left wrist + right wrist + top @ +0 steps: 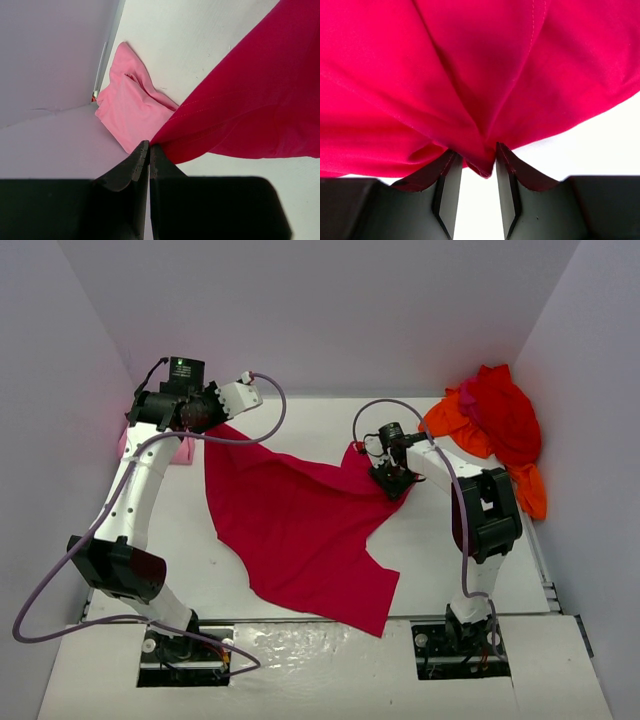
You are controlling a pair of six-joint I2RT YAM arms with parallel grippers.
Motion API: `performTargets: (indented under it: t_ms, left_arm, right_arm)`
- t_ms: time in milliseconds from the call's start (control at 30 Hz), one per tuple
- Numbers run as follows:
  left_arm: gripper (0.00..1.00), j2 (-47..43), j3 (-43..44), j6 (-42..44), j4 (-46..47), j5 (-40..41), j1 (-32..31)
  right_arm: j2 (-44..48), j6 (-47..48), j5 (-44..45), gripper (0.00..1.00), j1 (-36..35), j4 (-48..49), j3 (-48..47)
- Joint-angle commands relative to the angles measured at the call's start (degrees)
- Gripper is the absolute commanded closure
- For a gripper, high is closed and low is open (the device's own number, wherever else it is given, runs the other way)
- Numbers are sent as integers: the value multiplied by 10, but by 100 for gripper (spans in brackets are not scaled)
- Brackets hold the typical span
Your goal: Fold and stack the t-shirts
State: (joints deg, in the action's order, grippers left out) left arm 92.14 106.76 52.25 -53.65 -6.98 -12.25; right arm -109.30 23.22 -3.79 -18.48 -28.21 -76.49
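At the left fingers (142,155) — pinched fully shut on an edge of the crimson shirt (300,520), pink shirt (130,105) just beyond, by the wall (50,60). At the right fingers (502,165) — partly apart, clamped on a bunched fold of it. Spread on the tabletop (440,550) between both. Farther right: red shirt (505,405), orange shirt (450,420) heaped.

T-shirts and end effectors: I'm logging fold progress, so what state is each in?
crimson-magenta t-shirt, unfolded, held between both end effectors, lower part on the table.
light pink t-shirt, bunched at the far left, not held.
red t-shirt, crumpled, far right.
orange t-shirt, crumpled under the red one.
left end effector, shut on the crimson-magenta t-shirt's edge.
right end effector, pinching a fold of it.
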Motion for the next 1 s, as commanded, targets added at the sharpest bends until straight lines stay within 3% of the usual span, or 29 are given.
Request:
performTargets:
  t_ms: [0, 333, 400, 433, 533, 667, 967]
  left_arm:
    - [100, -14, 9, 8, 35, 12, 4]
    - [100, -11, 13, 10, 36, 14, 4]
    - [100, -11, 14, 9, 36, 14, 4]
    - [100, -12, 14, 10, 36, 14, 4]
    - [100, -13, 11, 11, 37, 19, 4]
    - [100, -14, 14, 3, 60, 37, 3]
    - [100, -31, 20, -51, 130, 80, 12]
  right_arm:
    - [0, -19, 13, 71, 5, -3, -21]
    - [8, -35, 14, 74, 16, -5, -43]
    - [-3, -33, 19, 84, 16, -5, -40]
    - [-6, -35, 24, 99, 16, -5, -38]
    - [-10, -30, 34, 100, 13, -4, -31]
    - [19, -12, 115, 100, 20, 11, -37]
    - [94, 40, 249, 100, 46, 62, -116]
